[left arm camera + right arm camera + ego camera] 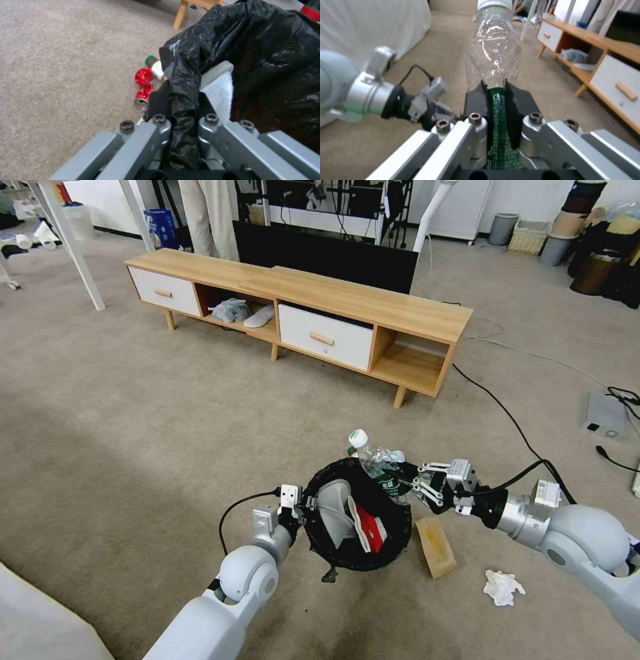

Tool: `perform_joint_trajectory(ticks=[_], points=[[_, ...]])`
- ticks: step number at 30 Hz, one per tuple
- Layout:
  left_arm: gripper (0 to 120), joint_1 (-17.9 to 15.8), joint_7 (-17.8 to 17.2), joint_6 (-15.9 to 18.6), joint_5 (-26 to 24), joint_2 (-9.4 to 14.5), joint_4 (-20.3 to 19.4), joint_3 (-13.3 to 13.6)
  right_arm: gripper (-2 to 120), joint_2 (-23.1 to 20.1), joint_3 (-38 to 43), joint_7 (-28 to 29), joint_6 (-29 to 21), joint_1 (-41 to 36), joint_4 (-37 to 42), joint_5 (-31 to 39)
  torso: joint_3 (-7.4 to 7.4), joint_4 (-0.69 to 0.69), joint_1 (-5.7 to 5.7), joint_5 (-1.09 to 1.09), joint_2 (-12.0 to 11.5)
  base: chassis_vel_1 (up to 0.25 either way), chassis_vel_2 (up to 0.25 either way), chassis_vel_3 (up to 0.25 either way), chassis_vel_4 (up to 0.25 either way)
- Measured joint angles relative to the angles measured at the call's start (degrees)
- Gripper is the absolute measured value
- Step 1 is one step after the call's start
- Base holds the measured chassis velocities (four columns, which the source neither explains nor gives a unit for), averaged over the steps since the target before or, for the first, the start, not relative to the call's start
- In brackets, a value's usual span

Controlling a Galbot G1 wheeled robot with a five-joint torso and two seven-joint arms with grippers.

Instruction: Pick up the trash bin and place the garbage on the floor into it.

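A: Where is the trash bin point(357, 513)?
B: Held off the floor point(133, 433) in front of the robot; the left hand point(308, 507) has its fingers pinched together on the bin's rim and black liner, on the side nearest the left arm; the left wrist view shows the crinkled plastic squeezed between the two pads.

A: And the right hand point(405, 481)?
B: At the bin's far right edge, clamped on a clear bottle point(371, 453) around its green label; the bottle's white cap points up and away, over the rim; the right wrist view shows the pads closed tight on the label.

A: What is already inside?
B: A red-and-white snack bag point(371, 527) and a pale mask point(333, 510) lie against the liner.

A: What is on the carpet?
B: A brown paper bag point(435, 547) lies just beside the bin on the right; a white tissue point(501, 587) sits a little further right; in the left wrist view a crushed red can point(143, 87) and a second bottle with a green cap point(155, 66) lie together beneath the bin's edge.
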Motion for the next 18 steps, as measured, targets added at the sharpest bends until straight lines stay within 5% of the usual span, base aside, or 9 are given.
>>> perform_joint_trajectory(ticks=[18], points=[[4,1.1,1.2,-0.5,0.7,-0.5,-0.9,0.2,9,2.7,-11.2,-0.7,-0.3,5.5,-10.0,-3.3,0.00,0.00,0.00,0.00,0.0,0.000,0.000,0.000,0.000]])
